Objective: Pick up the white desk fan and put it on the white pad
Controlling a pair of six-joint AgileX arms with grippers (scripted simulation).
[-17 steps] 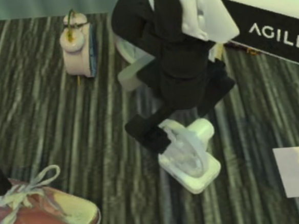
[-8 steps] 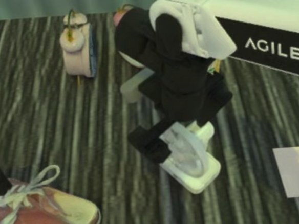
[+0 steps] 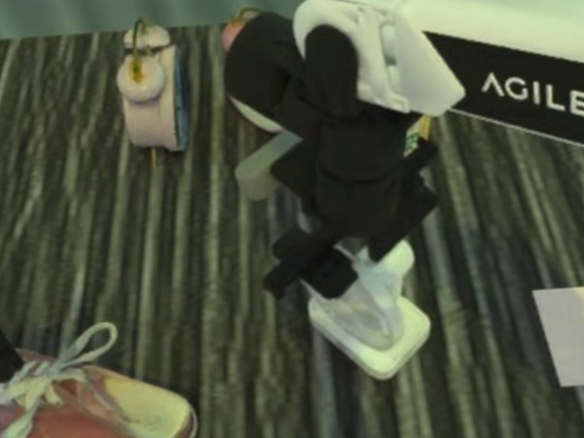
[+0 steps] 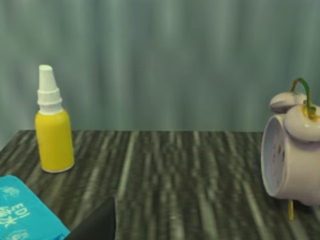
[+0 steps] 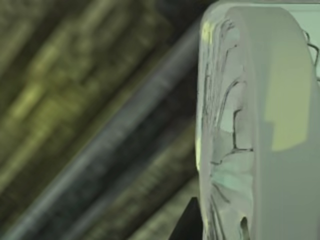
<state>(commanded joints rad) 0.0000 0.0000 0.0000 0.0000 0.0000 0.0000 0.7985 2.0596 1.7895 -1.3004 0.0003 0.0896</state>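
Top view, fan: the white desk fan (image 3: 370,309) stands upright on its flat squarish base near the middle of the striped table (image 3: 94,253); its grille faces the top view's lower left.
Top view, right arm: the right gripper (image 3: 349,250) is down over the top of the fan; one dark finger sits on the grille side, the other on the motor-housing side; the fingers look drawn in on the fan head, so I judge it grasping the fan, base not yet off the table.
Top view, goal: the white pad (image 3: 581,334) lies flat at the right edge, well apart from the fan; nothing stands on it.
Top view, bystanders: an alarm clock (image 3: 153,88) far left of the arm; a shoe (image 3: 85,409) at the lower left.
Left wrist view: the left arm is parked at the left edge; whether its hand is released or clenched I cannot tell; the clock and a yellow bottle (image 4: 52,132) stand on the table.
Right wrist view: the grille rim fills the right part of the picture, pressed close beside a dark finger (image 5: 190,222); contact looks likely.
Risk, grip: the hold is high on a rounded grille; the fan could tilt or slip once lifted.
Risk, placement: the pad is barely wider than the base; a skewed carry would leave it overhanging.
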